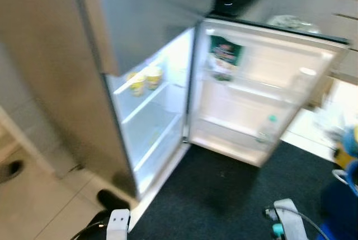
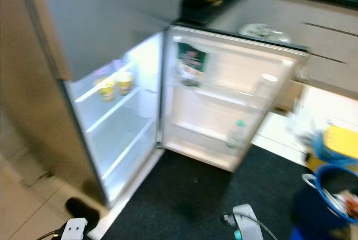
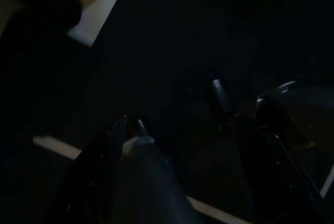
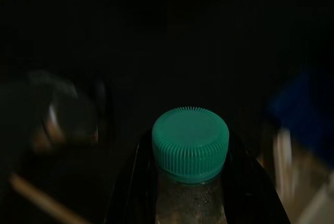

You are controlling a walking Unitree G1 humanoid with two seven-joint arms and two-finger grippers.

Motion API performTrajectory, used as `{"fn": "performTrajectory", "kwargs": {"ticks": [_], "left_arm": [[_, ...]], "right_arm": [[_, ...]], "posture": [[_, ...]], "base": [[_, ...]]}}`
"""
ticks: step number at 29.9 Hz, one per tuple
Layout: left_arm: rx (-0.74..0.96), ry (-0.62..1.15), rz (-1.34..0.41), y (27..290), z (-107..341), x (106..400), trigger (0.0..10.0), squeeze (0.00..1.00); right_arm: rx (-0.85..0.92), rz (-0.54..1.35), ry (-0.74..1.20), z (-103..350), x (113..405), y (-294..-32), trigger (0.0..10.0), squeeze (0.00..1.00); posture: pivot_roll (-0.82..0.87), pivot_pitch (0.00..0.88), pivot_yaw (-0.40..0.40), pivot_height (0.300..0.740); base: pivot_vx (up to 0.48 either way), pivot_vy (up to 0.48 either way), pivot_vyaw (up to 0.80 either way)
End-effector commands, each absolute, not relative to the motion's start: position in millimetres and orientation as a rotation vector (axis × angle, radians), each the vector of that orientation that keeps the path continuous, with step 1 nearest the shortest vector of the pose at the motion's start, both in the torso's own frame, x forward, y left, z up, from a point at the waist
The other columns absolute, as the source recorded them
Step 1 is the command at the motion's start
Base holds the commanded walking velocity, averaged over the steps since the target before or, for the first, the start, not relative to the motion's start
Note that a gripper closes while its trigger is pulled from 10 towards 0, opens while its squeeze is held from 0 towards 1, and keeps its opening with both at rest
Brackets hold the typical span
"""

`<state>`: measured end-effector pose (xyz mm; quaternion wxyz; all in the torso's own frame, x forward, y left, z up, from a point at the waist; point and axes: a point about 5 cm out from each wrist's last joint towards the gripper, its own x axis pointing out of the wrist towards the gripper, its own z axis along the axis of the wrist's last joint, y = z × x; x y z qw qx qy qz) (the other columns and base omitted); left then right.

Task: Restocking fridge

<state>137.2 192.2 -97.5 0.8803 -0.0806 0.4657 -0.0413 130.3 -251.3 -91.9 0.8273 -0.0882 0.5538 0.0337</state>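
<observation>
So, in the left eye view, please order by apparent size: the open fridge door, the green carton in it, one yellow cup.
1. Fridge door, largest.
2. Green carton.
3. Yellow cup, smallest; it sits deeper, so nearness may mislead.

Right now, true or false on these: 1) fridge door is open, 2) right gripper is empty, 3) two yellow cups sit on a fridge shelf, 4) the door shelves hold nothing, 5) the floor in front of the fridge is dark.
1) True: the fridge door stands open.
2) False: the right gripper holds a bottle with a green cap.
3) True: two yellow cups sit on an upper shelf.
4) False: a green-capped bottle stands low in the door and a green carton higher up.
5) True: a dark mat lies there.
</observation>
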Motion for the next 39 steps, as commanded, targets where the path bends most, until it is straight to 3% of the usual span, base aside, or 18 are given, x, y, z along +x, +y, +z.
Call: {"fn": "performTrajectory", "kwargs": {"ticks": [1,15,33,39], "left_arm": [[-0.167,1.006,-0.096,185.6,-101.6,128.8,10.0,0.0],[-0.205,0.994,-0.05,187.6,-100.1,134.3,10.0,0.0],[-0.236,0.998,-0.027,186.7,-100.4,135.1,10.0,0.0],[-0.242,1.01,-0.041,186.4,-101.2,132.6,10.0,0.0]], "right_arm": [[-0.198,0.074,1.159,-89.7,137.9,-250.1,10.0,0.0],[-0.168,0.068,1.077,-81.0,170.8,-234.8,10.0,0.0],[-0.207,0.121,1.072,-80.9,174.2,-228.5,10.0,0.0],[-0.207,0.138,1.051,-80.2,177.1,-224.3,10.0,0.0]], "posture": [[-0.06,0.0,-0.019,0.74],[-0.05,0.0,-0.002,0.74],[-0.05,0.0,-0.007,0.74],[-0.05,0.0,-0.004,0.74]], "base": [[0.0,0.0,-0.8],[0.0,0.0,-0.79],[0.0,0.0,-0.79],[0.0,0.0,0.0]]}}
